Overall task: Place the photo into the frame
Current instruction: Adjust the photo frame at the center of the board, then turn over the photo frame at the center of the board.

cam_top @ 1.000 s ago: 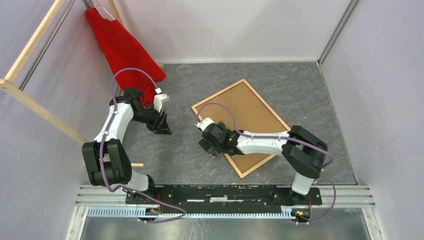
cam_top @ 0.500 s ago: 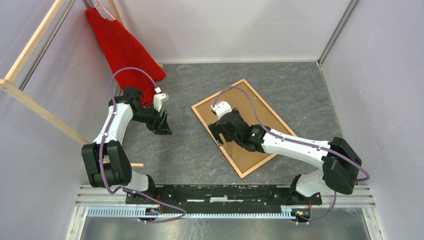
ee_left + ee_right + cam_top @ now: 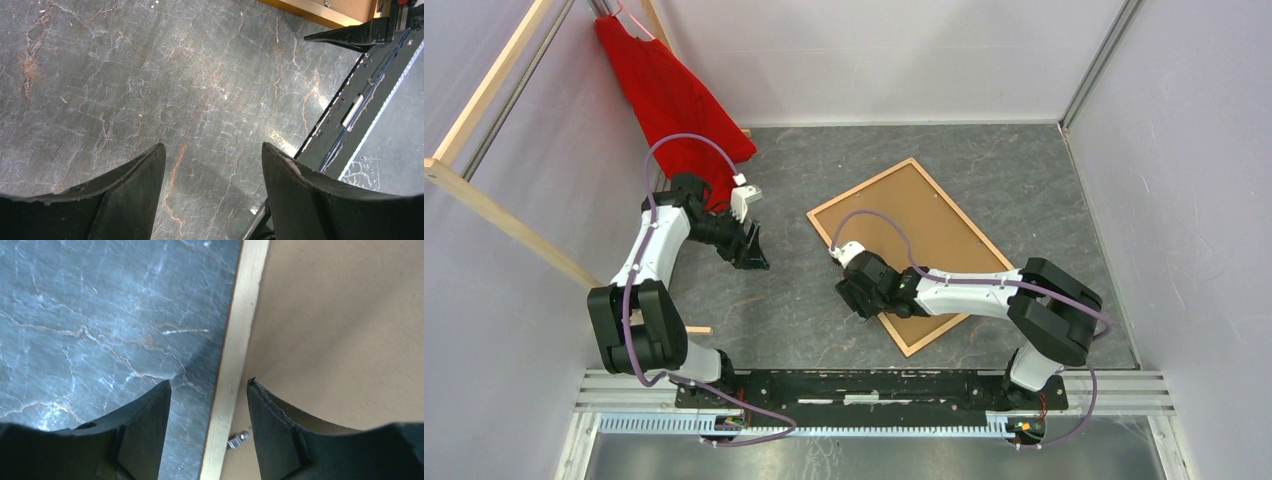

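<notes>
Here: right gripper astride the frame's rail

Your frame [image 3: 939,215] lies flat on the marble table [image 3: 1044,180], plain brown board up, set at a slant right of centre; your right gripper [image 3: 207,385] is over its near left rail, fingers apart, one above the marble and one above the board; a small metal tab [image 3: 238,439] sits just inside that rail; your left gripper [image 3: 212,150] hangs spread over the marble, well apart from the frame, near a red cloth [image 3: 674,100].
</notes>
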